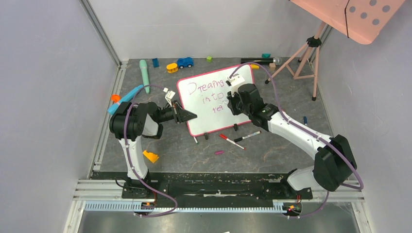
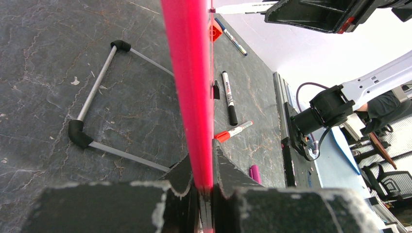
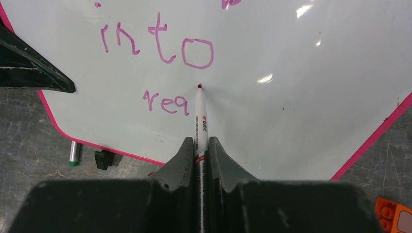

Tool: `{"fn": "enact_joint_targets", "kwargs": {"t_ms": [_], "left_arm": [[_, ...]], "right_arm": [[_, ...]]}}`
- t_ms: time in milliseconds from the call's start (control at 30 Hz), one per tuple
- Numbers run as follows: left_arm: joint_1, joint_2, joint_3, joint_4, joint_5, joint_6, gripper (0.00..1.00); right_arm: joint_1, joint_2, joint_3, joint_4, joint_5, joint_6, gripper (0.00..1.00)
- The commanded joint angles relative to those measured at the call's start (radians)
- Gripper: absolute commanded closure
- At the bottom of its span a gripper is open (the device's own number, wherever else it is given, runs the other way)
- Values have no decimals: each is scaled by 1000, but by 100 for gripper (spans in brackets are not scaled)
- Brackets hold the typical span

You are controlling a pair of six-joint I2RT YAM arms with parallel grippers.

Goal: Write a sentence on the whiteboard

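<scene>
- Two claws, both clamped: the right gripper [image 3: 199, 145] has its jaws pinched almost together on the barrel of a white marker [image 3: 200, 114], which sticks straight out between them.
- The marker's tip touches the whiteboard [image 3: 301, 111], just right of the last purple letter and below the "o" of "into".
- The left gripper [image 2: 204, 170] is closed tight on the board's pink-red frame, at its left edge as the top view shows it.
- The sentence [image 3: 158, 46] reads "Dreams", "into" and "rea" on three lines, in thin purple strokes.
- The board sits mid-table between the two arms, with a black clip foot [image 3: 103, 158] on its near edge.
- On the grey table [image 1: 160, 145], just in front of the board, lie a red-capped marker [image 1: 228, 140], a black-capped marker [image 1: 248, 136] and a small purple cap [image 1: 219, 152].
- An orange brick [image 3: 393, 216] lies beside the board's right corner.
</scene>
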Motion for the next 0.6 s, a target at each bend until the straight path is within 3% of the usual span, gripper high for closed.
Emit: {"fn": "enact_joint_targets", "kwargs": {"t_ms": [0,200,567], "left_arm": [[10,46,0,47,-11,197,98],[10,46,0,47,-13,198,98],[10,49,0,47,-8,196,96]], "right_arm": [[-5,-22,-61,19,25,11,100],[-4,-52,-122,28,11,26,100],[-4,-113,-78,56,-24,10,100]]}}
